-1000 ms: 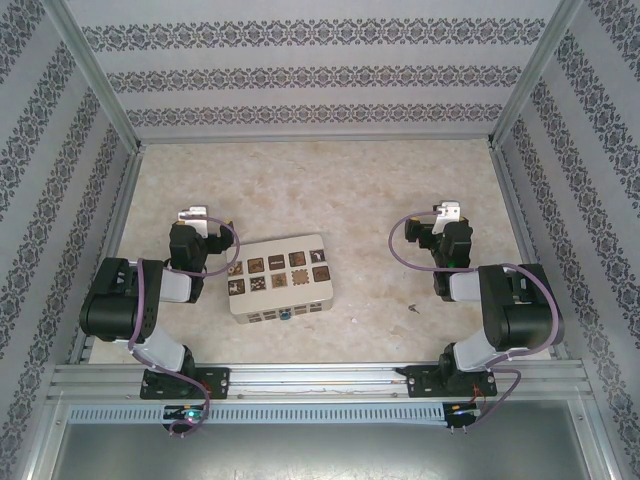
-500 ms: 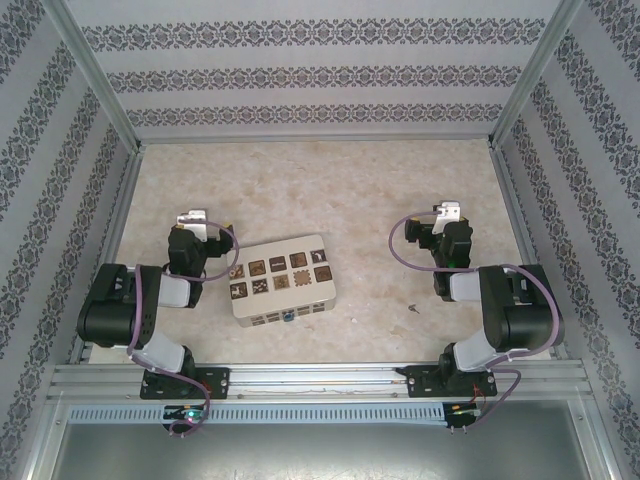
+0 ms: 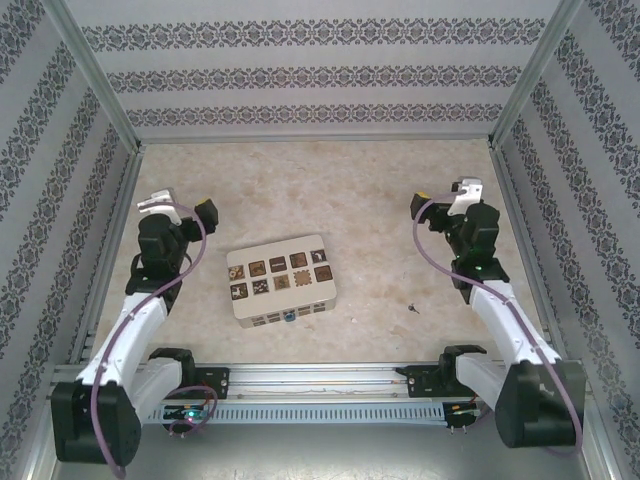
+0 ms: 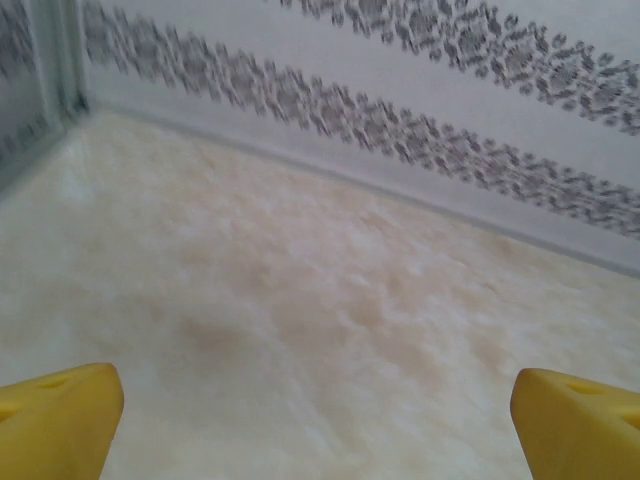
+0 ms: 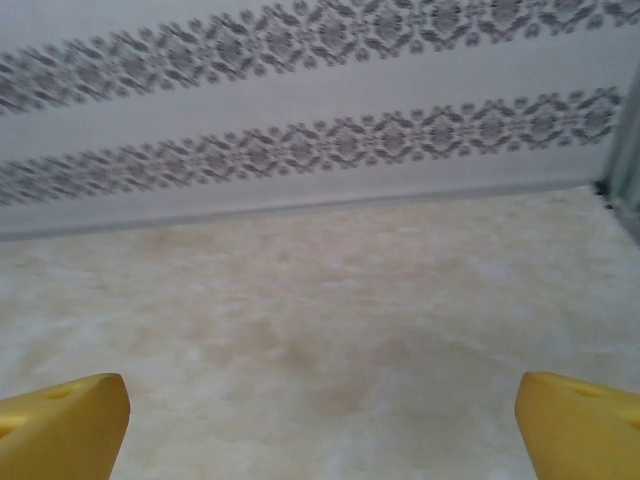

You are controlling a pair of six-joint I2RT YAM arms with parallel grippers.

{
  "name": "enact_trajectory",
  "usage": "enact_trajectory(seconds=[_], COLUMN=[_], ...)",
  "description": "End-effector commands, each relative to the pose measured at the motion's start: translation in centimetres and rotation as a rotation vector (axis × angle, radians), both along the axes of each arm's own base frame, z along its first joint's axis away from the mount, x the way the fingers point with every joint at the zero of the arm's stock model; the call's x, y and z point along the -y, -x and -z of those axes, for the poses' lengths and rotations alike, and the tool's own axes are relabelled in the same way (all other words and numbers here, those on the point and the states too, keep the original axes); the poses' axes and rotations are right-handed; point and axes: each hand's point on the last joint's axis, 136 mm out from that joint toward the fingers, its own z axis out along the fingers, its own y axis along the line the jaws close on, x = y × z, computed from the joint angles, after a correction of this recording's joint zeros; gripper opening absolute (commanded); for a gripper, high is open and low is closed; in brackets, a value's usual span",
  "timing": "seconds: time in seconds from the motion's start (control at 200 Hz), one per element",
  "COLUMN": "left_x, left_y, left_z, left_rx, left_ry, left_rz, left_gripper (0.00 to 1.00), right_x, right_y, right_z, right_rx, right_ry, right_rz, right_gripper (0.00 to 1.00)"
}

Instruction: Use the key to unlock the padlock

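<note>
**Near the table's near edge lie padlock and key; both grippers are spread wide and hold nothing**

From above, the left gripper (image 3: 182, 206) hangs close to the left edge of the table (image 3: 330, 190), roughly midway between its near and far edges. One yellow fingertip shows on its inner side. The right gripper (image 3: 445, 196) mirrors it close to the right edge, again with a yellow tip on the inner side.

A cream box (image 3: 280, 280) lies left of centre, toward the near edge and slightly turned. Its top carries two rows of dark squares. The padlock (image 3: 287, 316) is a blue speck against the box's near side wall. Whether it hangs from the box or rests on the table is too small to tell, and its shackle cannot be made out. The key (image 3: 413, 307) is a dark speck flat on the table, right of the box and well apart from it, between the box and the right arm. Both grippers are well apart from box, padlock and key.

On the left wrist, two yellow fingers (image 4: 55, 420) sit at the bottom corners, far apart, with only table between them. A patterned wall (image 4: 400, 110) runs along the far edge.

On the right wrist, the fingers (image 5: 60, 425) are just as widely parted and grip nothing. The same wall stands beyond the table.
</note>
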Motion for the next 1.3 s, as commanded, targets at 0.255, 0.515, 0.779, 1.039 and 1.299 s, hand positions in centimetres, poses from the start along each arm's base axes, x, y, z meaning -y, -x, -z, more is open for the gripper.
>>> enact_trajectory(seconds=[0.255,0.515,0.779,1.039,1.299], left_x=[7.3,9.9,12.0,14.7,18.3], left_y=[9.5,10.9,10.9,10.1,6.2], left_z=[9.5,10.6,10.7,10.2,8.8], left_rx=[-0.519,-0.586,-0.599,-0.646,-0.636], left_ry=[0.605,0.653,0.662,0.653,0.617], left_rz=[0.106,0.168,0.227,0.317,0.415], left_gripper=[1.00,1.00,1.00,1.00,0.99], right_x=[-12.5,-20.6,-23.9,-25.2,-24.9], right_y=[7.5,9.9,11.1,11.5,11.1], right_z=[7.7,10.6,12.1,12.8,12.6], right_rx=[-0.563,-0.766,-0.872,-0.914,-0.891], right_ry=[-0.438,-0.369,-0.378,-0.395,-0.401], right_rz=[-0.419,-0.636,-0.687,-0.688,-0.655], right_gripper=[0.99,0.96,0.93,0.91,0.89])
